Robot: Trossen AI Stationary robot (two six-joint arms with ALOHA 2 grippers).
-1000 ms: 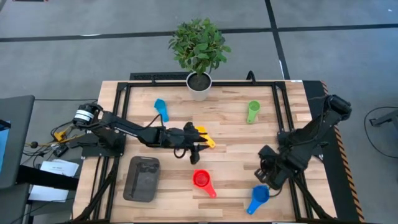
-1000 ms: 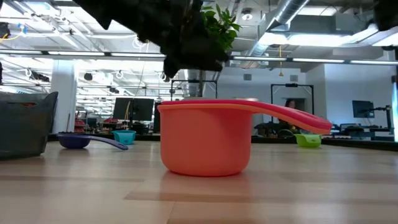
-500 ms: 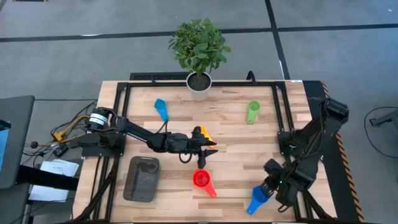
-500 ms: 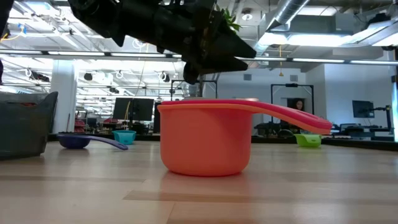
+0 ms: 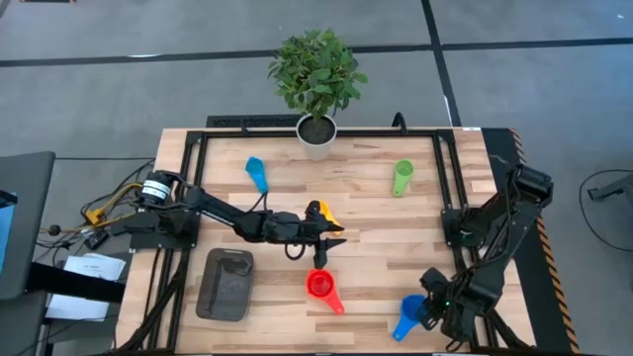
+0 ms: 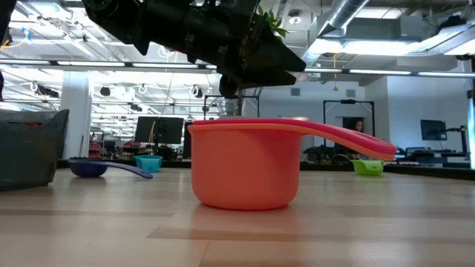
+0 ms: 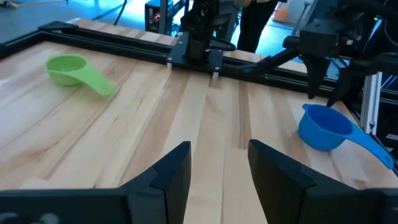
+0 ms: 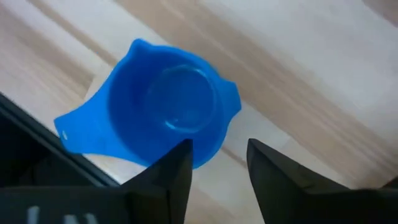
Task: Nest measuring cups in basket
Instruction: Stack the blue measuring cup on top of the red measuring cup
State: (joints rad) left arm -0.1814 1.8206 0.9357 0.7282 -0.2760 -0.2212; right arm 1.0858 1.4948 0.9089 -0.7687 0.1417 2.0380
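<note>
the blue cup [image 5: 409, 314] sits right at the near edge of the tabletop [image 5: 376, 259], and the right gripper [image 5: 435, 309] hangs just over it with fingers open and nothing in them, so a sloppy close could easily nudge it off the edge. next worry is the left gripper [image 5: 318, 247], fingers parted and empty, poised well up on the far side of the red cup [image 5: 318, 286] with a yellow cup [image 5: 326, 216] right beside its wrist, so it could bump either one. otherwise there's open room mid-table: the basket [image 5: 226, 284] sits near-left, while the light blue cup [image 5: 256, 173] and green cup [image 5: 402, 176] lie well apart toward the far side.
</note>
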